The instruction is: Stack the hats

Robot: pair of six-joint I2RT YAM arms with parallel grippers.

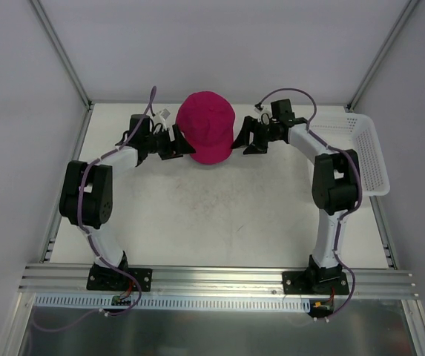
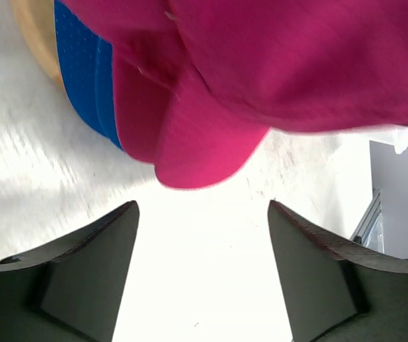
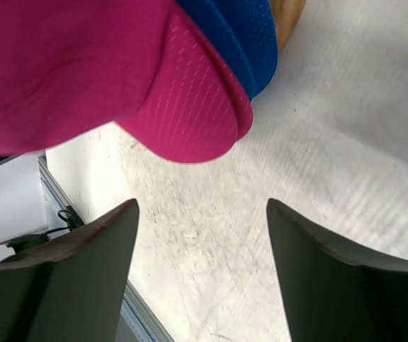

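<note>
- Left wrist view: the left gripper [image 2: 202,274] stands with its jaws spread wide and only bare table [image 2: 196,299] between them. It holds nothing.
- Right wrist view: the right gripper [image 3: 202,271] is likewise spread and empty, its fingers clear of the fabric.
- Just ahead of the left fingers hangs the brim of the top magenta hat [image 2: 296,64]. Under it a second magenta hat [image 2: 138,107] shows as another layer, and below that the blue hat [image 2: 82,71].
- The pile appears to sit over a round orange-brown object [image 2: 36,35] that peeks out at the blue hat's far side.
- From above, only the top magenta hat shows, at the far middle of the table, with one gripper on each flank and both just beside it. Neither arm is clearly nearer.
- The hat's long axis, crown to brim, runs from the far side toward the arm bases, crosswise to the line joining the two grippers.
- So the stack lies straight ahead of each gripper, and the way out for each is straight back along its own approach.
- As a judgement, the three hats look stacked and the work looks nearly finished.
- A sideways drift could catch a brim and drag a layer off.
- A white tray [image 1: 371,159] sits at the table's right edge, well apart from the pile.
</note>
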